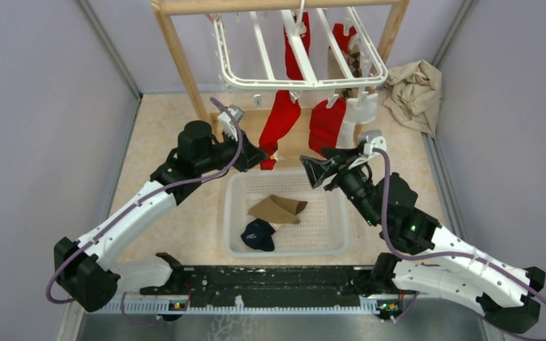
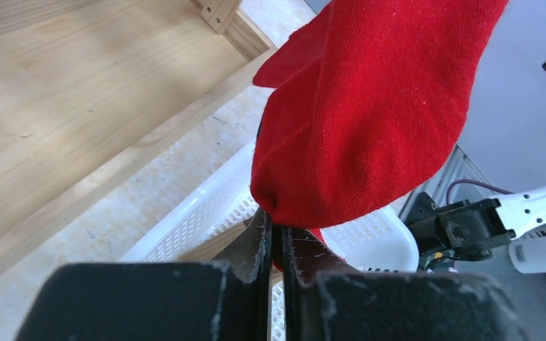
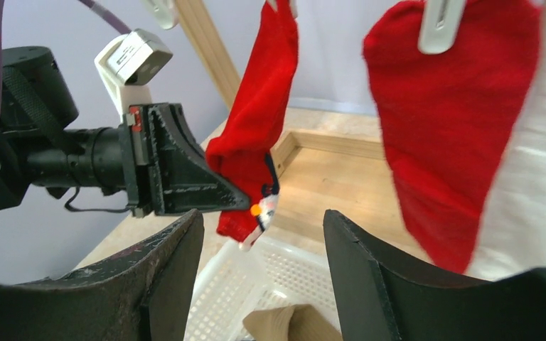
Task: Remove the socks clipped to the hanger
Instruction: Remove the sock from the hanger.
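**Lilac-walled booth: left claw clamped on a hanging red sock**

Lilac-grey walls close in a beige marbled tabletop point(image 1: 163, 142). At its far end a white plastic hanger point(image 1: 302, 84) hangs from a wooden frame point(image 1: 185, 60). Under the hanger's front bar a red sock point(image 1: 279, 124) dangles toe-down, its top held in a clip. Just to its right hangs a second red sock point(image 1: 327, 124), and a white sock point(image 1: 362, 110) touches that one's right side. More red fabric shows through the crossbars further back.

The left claw point(image 1: 263, 156) is closed on the lower end of the red sock. Its two black fingers point(image 2: 259, 241) press together with the fabric pinched between them. The right wrist view shows a small white and orange detail at that toe.

The right claw point(image 1: 318, 170) stands apart to the right with its jaws spread and nothing in them. It points toward the left claw, below the second red sock.

Beneath both claws a white perforated basket point(image 1: 231, 213) sits on the tabletop. In it lie a tan sock point(image 1: 277, 208) and, just beside it, a navy cap point(image 1: 258, 234). A crumpled beige cloth point(image 1: 412, 92) lies in the far right corner.
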Motion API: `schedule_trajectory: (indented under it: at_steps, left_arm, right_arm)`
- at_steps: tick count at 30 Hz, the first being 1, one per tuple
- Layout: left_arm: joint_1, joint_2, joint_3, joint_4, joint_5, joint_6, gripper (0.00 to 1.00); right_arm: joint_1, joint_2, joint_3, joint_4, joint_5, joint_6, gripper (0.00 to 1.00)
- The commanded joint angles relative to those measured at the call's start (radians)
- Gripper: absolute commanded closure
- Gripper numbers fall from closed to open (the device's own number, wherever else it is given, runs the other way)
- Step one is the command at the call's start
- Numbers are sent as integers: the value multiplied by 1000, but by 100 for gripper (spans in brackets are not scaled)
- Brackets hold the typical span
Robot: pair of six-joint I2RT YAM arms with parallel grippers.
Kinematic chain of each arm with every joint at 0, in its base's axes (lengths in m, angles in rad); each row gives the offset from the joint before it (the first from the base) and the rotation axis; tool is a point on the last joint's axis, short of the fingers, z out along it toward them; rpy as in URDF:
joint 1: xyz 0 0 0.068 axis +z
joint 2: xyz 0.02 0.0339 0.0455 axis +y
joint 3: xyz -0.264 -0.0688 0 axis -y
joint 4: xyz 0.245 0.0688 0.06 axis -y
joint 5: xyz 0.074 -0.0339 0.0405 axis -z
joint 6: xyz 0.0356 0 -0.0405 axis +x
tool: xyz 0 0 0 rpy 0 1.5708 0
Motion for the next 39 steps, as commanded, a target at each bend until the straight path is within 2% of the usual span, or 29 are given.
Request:
schedule_trajectory:
  at_steps: [1,8,17,25,32,39]
  left_arm:
    - [8,6,32,40,86,-30,92]
    - [10,-3,16,39,98,-41,92]
    - [11,-19,-6,30,111,-51,92]
    - [32,-37,-35,17,110,-47,91]
    - [67,-23,-67,44,164,-49,92]
    - [76,-6,-69,67,203,-54,92]
  right_arm:
    - [-5,-2,8,98,77,-70,37]
    - [-6,117,95,82,98,-139,34]
    - [-6,200,130,200,111,-228,32]
    - [-5,257,120,380,100,-355,33]
    - [-6,299,111,525,119,-439,33]
    - [-25,346,133,597,87,-450,33]
